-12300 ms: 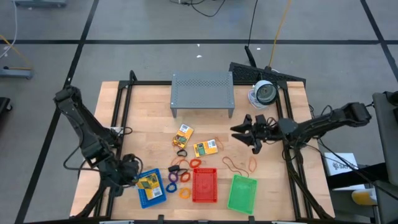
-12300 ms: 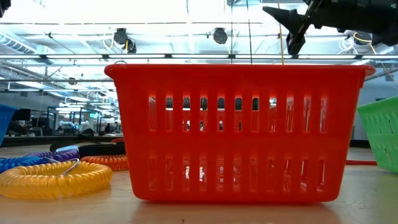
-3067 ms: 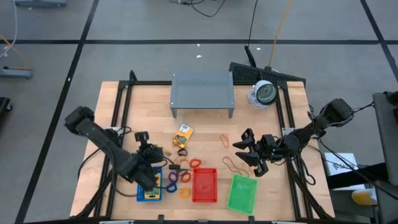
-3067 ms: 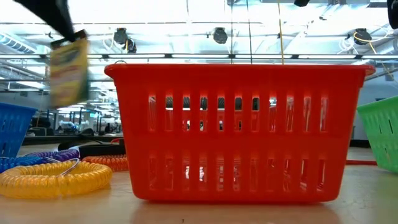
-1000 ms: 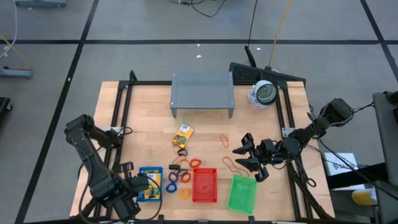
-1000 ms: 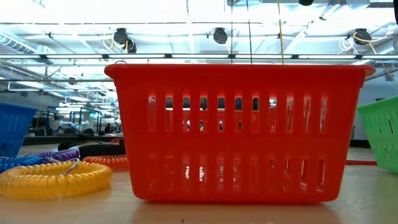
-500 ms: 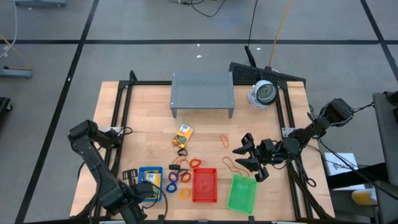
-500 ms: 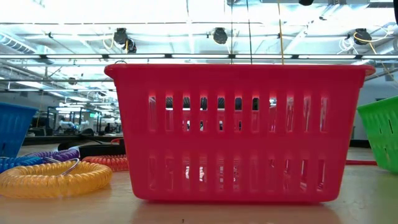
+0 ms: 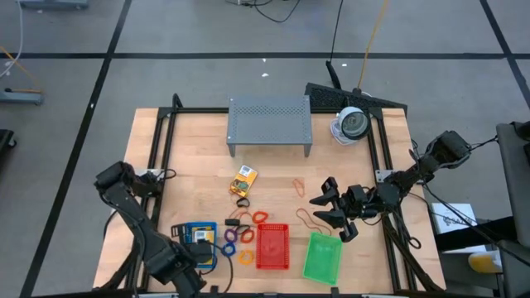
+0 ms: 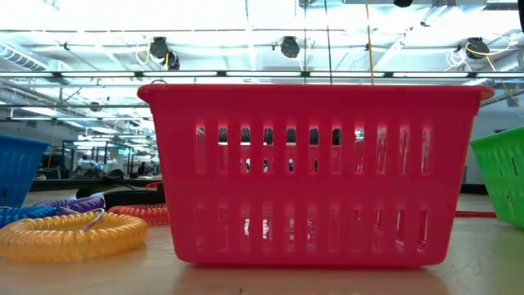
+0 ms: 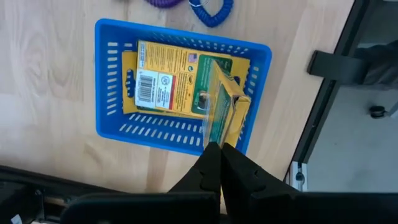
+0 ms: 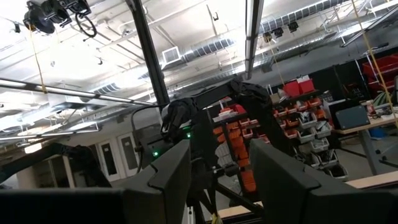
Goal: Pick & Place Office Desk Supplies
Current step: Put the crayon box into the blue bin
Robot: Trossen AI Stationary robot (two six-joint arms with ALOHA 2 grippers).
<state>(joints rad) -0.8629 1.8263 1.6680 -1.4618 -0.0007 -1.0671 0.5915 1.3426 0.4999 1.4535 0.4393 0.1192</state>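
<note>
High view: a pale wooden table (image 9: 190, 157) in a black frame stands on grey floor crossed by dark lines. From left to right along the near edge lie the blue tray (image 9: 201, 240), coiled rings (image 9: 233, 242), the red tray (image 9: 272, 246) and the green tray (image 9: 322, 257); a crayon box (image 9: 243, 179) lies near the centre, a rubber band (image 9: 311, 221) at 1 o'clock from the red tray, and the grey shelf (image 9: 269, 122) at 12 o'clock. The left gripper (image 9: 177, 234), jaws together, sits at the blue tray's 9 o'clock corner; a second ago it was farther left, off the tray's 9 o'clock edge, and three seconds ago it carried a crayon box over this tray. The right gripper (image 9: 325, 208), jaws apart and empty, hovers at 12 o'clock above the green tray. The left wrist view shows inside the blue tray (image 11: 112, 81): one crayon box (image 11: 165, 87) lies flat and a second (image 11: 221, 102) leans on it. The low view alone shows the ceiling lights behind the red tray (image 10: 311, 172).
</note>
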